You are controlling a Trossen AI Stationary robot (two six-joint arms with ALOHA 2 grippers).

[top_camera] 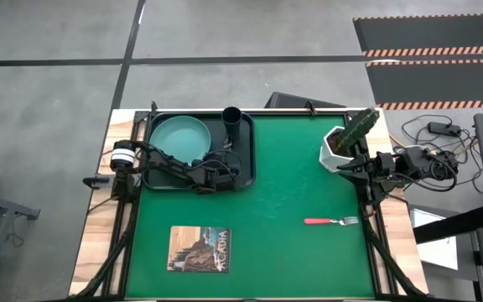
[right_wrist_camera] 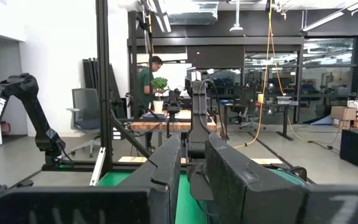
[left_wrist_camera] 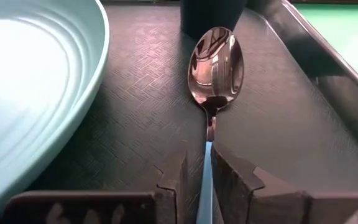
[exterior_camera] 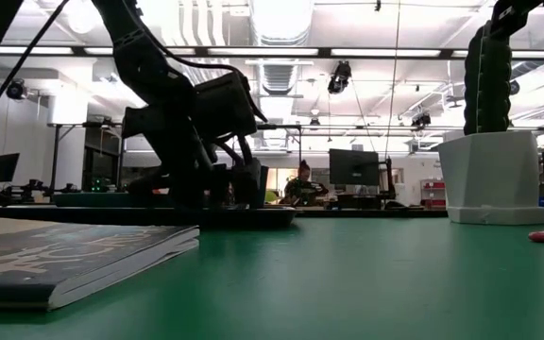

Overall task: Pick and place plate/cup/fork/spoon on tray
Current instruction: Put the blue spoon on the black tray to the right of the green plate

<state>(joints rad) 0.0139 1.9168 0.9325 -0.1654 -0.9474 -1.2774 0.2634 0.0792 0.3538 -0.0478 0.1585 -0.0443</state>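
Observation:
The black tray (top_camera: 243, 168) lies at the table's far left. On it rest the teal plate (top_camera: 179, 140) and, in the far right corner, the black cup (top_camera: 231, 122). My left gripper (top_camera: 216, 174) is low over the tray's near right part, beside the plate (left_wrist_camera: 30, 93), and is shut on the spoon (left_wrist_camera: 216, 62). The spoon's bowl points toward the cup (left_wrist_camera: 211, 15). The red-handled fork (top_camera: 332, 221) lies flat on the green mat at the right. My right gripper (top_camera: 348, 170) waits at the table's right edge, shut and empty. My left gripper pinches the spoon's light blue handle (left_wrist_camera: 206, 186) between its two fingers (left_wrist_camera: 174, 180). The fingers come nearly level from the table's near side and lie along the handle. The spoon reaches forward, bowl up, low over the tray floor (left_wrist_camera: 135, 118); whether it rests there I cannot tell.
A white pot with a green plant (top_camera: 342, 144) stands at the far right, close to my right arm. A book (top_camera: 199, 249) lies on the mat near the front edge. The mat between the tray and the fork is bare.

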